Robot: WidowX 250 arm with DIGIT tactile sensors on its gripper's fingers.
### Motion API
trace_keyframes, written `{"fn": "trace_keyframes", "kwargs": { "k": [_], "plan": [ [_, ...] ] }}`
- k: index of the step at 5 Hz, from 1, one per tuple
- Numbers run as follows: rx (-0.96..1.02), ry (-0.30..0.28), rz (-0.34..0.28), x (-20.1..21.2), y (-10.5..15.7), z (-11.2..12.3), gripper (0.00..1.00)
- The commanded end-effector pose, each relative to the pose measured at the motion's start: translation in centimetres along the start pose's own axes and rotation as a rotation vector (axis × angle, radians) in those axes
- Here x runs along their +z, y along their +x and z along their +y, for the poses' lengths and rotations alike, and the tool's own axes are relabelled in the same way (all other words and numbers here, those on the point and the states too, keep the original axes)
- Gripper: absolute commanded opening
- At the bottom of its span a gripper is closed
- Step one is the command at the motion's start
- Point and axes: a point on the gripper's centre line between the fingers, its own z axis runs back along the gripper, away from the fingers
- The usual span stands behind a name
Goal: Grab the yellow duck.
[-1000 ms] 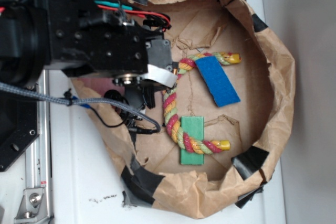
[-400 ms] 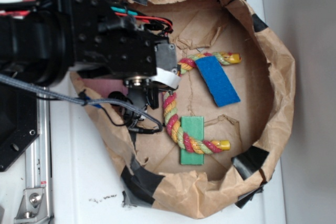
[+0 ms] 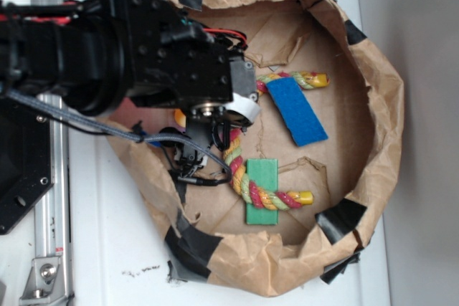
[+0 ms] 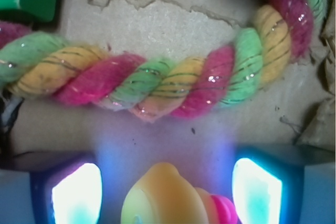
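Observation:
In the wrist view the yellow duck (image 4: pixel 165 195) fills the bottom centre, glossy, with a pink-orange beak on its right side. It sits between the two glowing fingertips of my gripper (image 4: pixel 167 182), with a clear gap on the left and its beak reaching the right fingertip, so the jaws stand open around it. In the exterior view only a sliver of the yellow duck (image 3: pixel 179 117) peeks out below the black arm (image 3: pixel 143 55), which hides the fingers. The braided rope (image 4: pixel 157 82) lies just beyond the duck.
A crumpled brown paper bowl (image 3: pixel 387 120) walls everything in. Inside lie the red-green-yellow rope (image 3: pixel 233 152), a blue block (image 3: pixel 295 109) and a green block (image 3: pixel 262 191). Cables (image 3: pixel 190 170) hang under the arm near the bowl's left wall.
The arm has moved right, further into the bowl toward the rope. A sliver of yellow duck now shows beneath it.

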Motion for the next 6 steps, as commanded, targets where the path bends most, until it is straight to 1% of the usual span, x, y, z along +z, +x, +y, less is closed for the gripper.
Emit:
{"fn": "trace_keyframes", "kwargs": {
  "k": [1,2,4,5,6],
  "plan": [
    [0.038,0.021,-0.033,1.4,-0.6,0.2,0.00],
    [0.035,0.027,-0.029,1.4,-0.6,0.1,0.00],
    [0.040,0.033,-0.039,1.9,-0.5,0.3,0.00],
    [0.039,0.030,-0.095,3.9,0.4,0.3,0.00],
    [0.084,0.059,-0.230,9.2,4.6,-0.1,0.00]
  ]
}}
